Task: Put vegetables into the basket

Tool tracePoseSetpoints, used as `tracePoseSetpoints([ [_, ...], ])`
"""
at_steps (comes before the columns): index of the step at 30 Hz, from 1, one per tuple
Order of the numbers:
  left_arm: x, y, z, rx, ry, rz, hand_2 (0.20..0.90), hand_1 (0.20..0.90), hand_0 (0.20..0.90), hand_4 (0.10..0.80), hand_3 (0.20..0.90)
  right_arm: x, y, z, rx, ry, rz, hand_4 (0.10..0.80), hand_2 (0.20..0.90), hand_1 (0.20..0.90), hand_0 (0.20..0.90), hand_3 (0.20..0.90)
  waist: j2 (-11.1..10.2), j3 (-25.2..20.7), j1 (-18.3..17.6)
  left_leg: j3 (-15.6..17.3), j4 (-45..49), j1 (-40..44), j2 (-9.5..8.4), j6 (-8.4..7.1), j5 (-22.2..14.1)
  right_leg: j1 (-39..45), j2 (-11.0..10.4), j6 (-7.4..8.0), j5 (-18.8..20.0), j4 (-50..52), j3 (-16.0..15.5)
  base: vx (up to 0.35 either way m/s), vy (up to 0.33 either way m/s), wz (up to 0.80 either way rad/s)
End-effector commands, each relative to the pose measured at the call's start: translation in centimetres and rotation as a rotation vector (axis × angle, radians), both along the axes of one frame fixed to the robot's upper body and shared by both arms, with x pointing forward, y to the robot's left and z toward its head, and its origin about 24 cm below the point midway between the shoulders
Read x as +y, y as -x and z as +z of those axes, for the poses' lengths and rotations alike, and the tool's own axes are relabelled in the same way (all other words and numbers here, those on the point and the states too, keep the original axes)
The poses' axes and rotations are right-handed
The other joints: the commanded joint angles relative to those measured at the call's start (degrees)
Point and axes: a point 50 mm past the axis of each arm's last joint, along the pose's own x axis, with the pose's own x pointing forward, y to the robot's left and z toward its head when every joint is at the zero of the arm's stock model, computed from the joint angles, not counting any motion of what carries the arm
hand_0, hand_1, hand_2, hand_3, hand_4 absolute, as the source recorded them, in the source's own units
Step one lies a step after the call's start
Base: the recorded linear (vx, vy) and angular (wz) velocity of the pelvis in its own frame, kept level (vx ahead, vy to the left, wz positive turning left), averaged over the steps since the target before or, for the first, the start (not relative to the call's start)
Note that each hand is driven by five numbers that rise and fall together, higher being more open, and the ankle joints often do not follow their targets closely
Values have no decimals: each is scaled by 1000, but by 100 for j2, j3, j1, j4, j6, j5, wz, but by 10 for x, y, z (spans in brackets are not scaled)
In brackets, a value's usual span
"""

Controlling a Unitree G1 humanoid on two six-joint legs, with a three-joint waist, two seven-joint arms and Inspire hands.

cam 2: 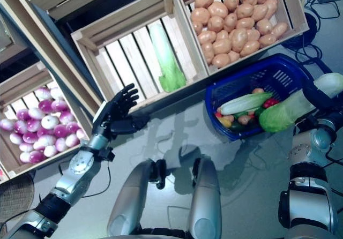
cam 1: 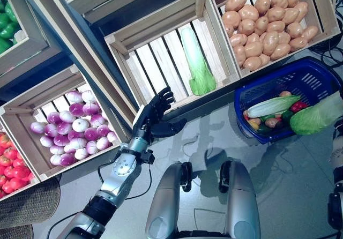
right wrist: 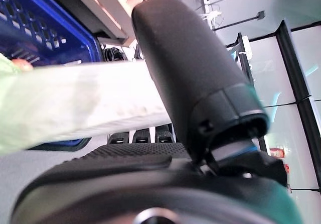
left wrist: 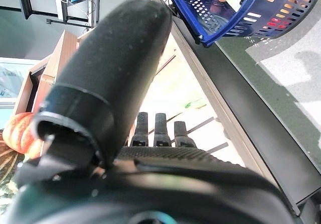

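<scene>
My right hand [cam 2: 315,96] is opening around a napa cabbage [cam 2: 284,114], letting go of its white stalk, with the green leafy end over the right rim of the blue basket [cam 1: 308,77]. In the right wrist view the thumb [right wrist: 185,68] wraps across the pale stalk [right wrist: 75,103]. Inside the basket lie another cabbage [cam 1: 272,106], a red pepper [cam 1: 298,106] and small vegetables. A third cabbage [cam 1: 195,62] lies in the middle wooden crate [cam 1: 140,62]. My left hand [cam 1: 155,112] is open and holds nothing, just in front of that crate's lower edge, fingers straight [left wrist: 160,128].
A crate of potatoes [cam 1: 265,24] stands behind the basket. Left of the middle crate are a crate of purple-white onions [cam 1: 75,126], red tomatoes [cam 1: 10,166] and green peppers [cam 1: 5,24]. A wicker basket [cam 1: 27,201] sits on the floor at lower left.
</scene>
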Motion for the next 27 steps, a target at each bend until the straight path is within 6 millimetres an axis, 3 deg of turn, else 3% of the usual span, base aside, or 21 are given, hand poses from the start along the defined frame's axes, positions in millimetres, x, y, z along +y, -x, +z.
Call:
tracePoseSetpoints([
  [1,-1,10,32,-201,73,-29,900,900,900,800,900,-7,5,50,-184,142,26,800,900,900,900,900,-296,-495,172,-95,229,214,17,124,12,680,-72,-217,566,-451,-4,28,-10,8],
  [16,8,12,23,-168,64,-10,900,900,900,800,900,7,-8,28,-103,98,123,800,900,900,900,900,-441,-675,394,-231,-521,745,33,83,295,1371,28,-203,789,-1177,-183,32,1,3],
  [27,11,10,18,-136,48,14,900,900,900,800,900,24,-13,6,-135,22,223,800,900,900,900,900,-584,-1079,441,-245,-1803,1495,64,-27,789,2236,241,-82,1295,-2599,-241,42,9,0],
])
